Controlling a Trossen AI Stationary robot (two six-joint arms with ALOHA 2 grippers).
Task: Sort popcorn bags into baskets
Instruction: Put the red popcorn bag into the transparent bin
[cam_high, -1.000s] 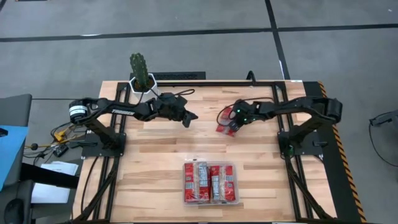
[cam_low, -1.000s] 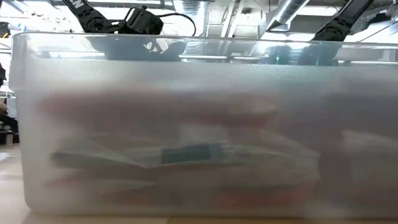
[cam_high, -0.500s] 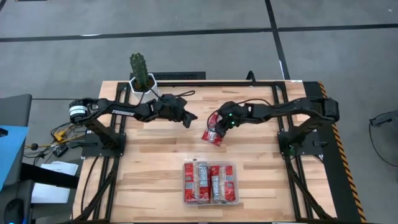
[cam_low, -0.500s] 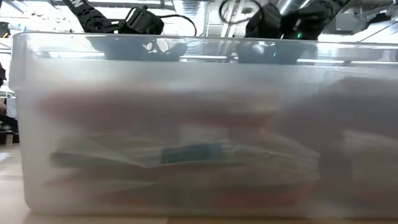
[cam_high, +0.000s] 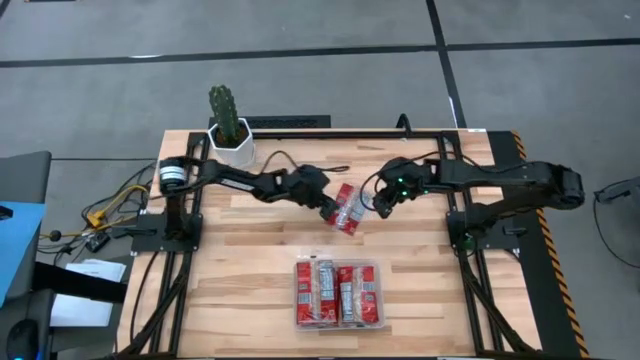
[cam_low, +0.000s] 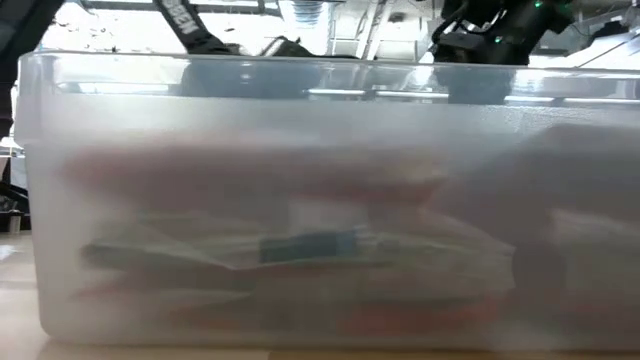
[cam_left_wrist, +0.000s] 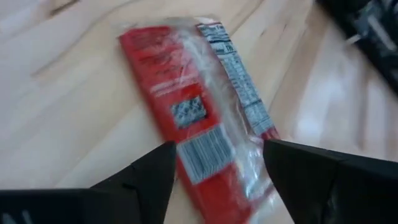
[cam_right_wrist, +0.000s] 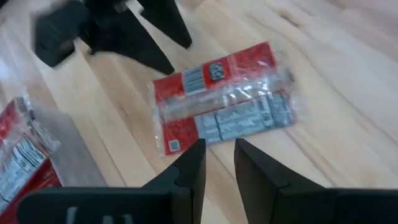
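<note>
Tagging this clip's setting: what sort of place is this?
Probably a robotics lab or workshop: a wooden table on a black frame with two mounted arms, a grey concrete floor marked with dark tape lines, and ceiling ducts.

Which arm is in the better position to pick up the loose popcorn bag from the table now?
Probably the left. Its end effector is open with a finger on each side of the popcorn bag. The right end effector sits beside the bag, its fingers nearly closed.
</note>
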